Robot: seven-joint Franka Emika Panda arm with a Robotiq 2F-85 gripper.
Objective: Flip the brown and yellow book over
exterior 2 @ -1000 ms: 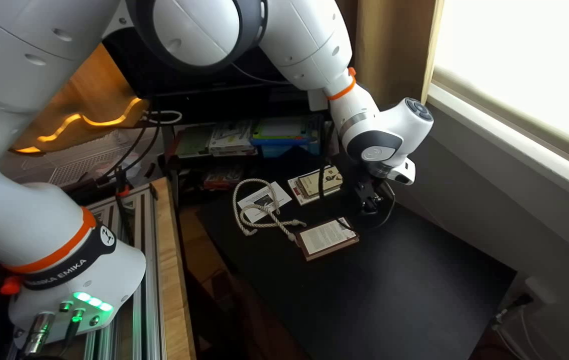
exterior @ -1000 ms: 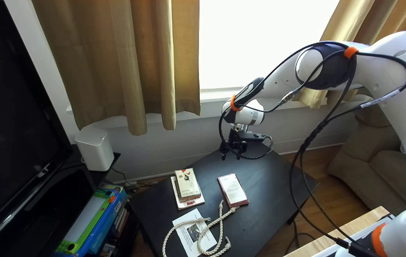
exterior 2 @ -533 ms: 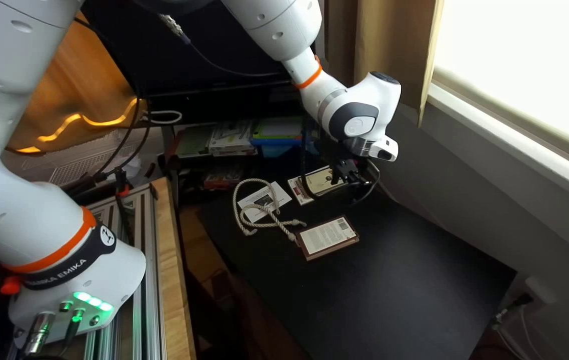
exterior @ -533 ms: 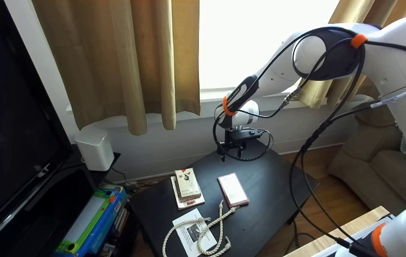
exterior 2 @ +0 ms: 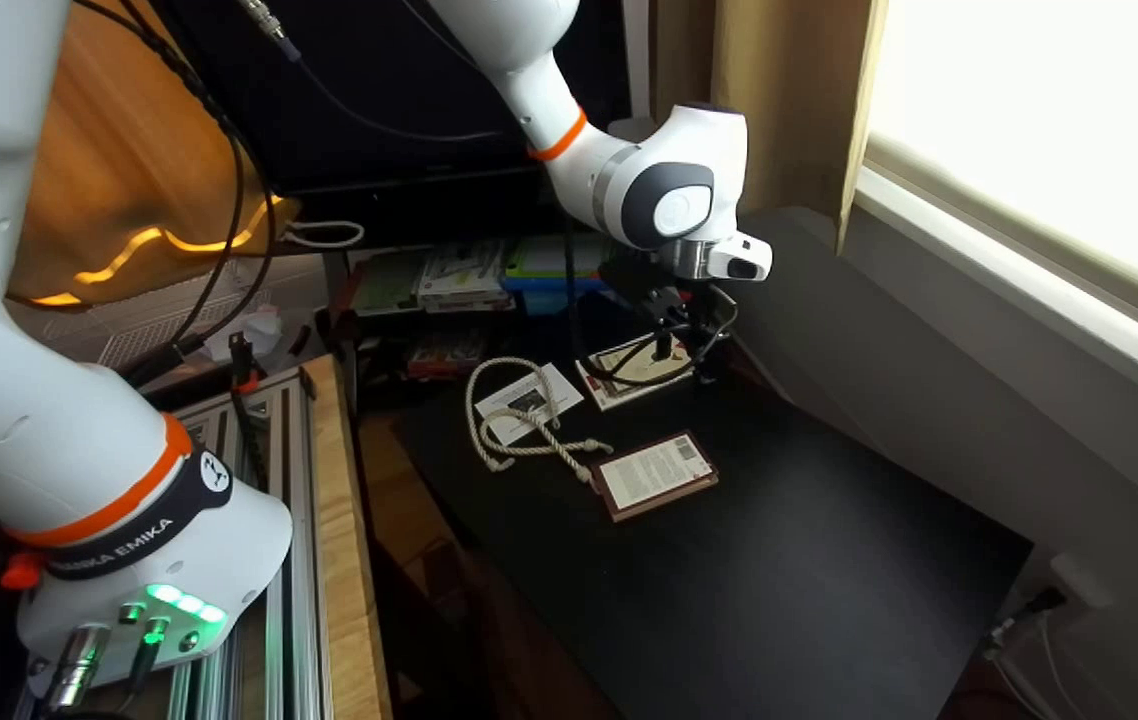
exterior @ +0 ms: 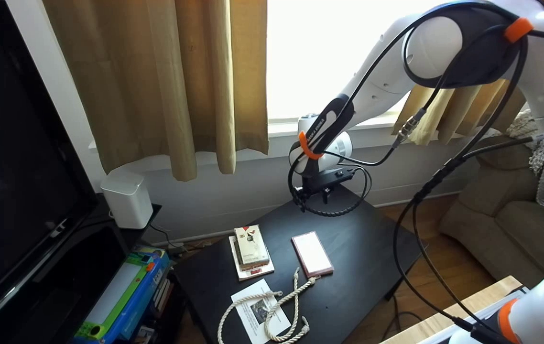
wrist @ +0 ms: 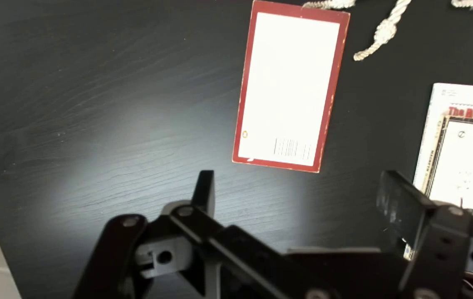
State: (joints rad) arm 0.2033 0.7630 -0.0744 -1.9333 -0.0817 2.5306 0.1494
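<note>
Flip unproven: brown and yellow book (wrist: 290, 87) laid back-up on black table (wrist: 107, 104)

Whether the turn has been completed or not begun cannot be told. The gripper (wrist: 296, 191) is held above the table, well apart from the book, its jaws spread wide and nothing grasped. If the barcode side was wanted up, only a retreat is judged to be left; if not, the pickup, the turn and the setting down are all owed.

From left to right in the wrist view, a red-brown border is shown first, its edge scuffed; next a pale panel, washed out by light; then a barcode near the lower right corner, and the border again. No clear yellow is shown; the underside is hidden. Farther right, a knotted rope (wrist: 385, 32) and then a stack of books (wrist: 469, 158) are seen.
</note>
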